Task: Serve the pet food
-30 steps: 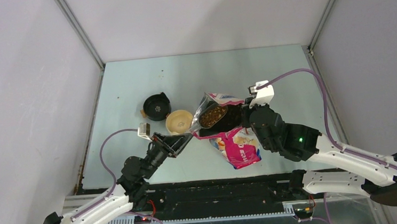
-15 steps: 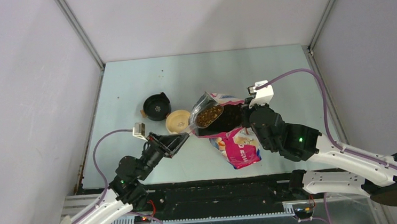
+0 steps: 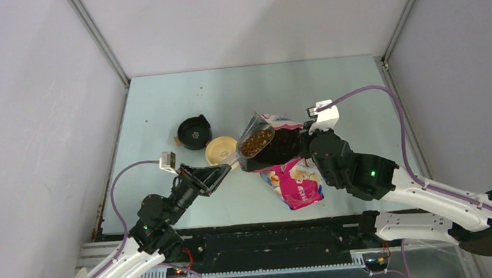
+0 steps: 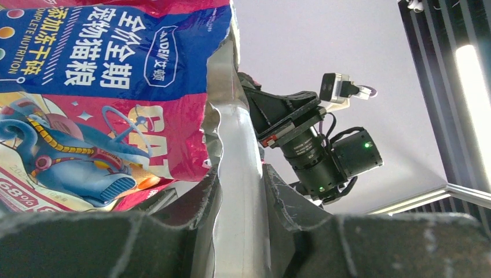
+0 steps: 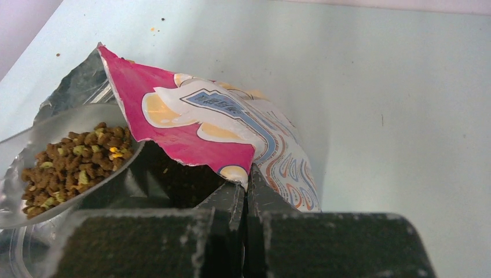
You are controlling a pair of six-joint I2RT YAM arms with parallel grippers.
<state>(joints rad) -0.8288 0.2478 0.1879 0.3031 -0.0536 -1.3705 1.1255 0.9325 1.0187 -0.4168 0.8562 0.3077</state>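
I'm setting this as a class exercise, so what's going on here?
The left hand holds a clear scoop heaped with pet food at the mouth of the cat-food bag. The right hand pinches the bag's torn edge, holding it open. A cream bowl and a black bowl stand beside the bag; the cream one looks empty.

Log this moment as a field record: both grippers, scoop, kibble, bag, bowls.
left gripper: shut on the handle of the clear scoop
right gripper: shut on the torn top edge of the cat food bag
clear scoop: loaded with kibble, at the bag's open mouth
cream bowl: just left of the scoop in the top view, no kibble seen inside
black bowl: up-left of the cream bowl
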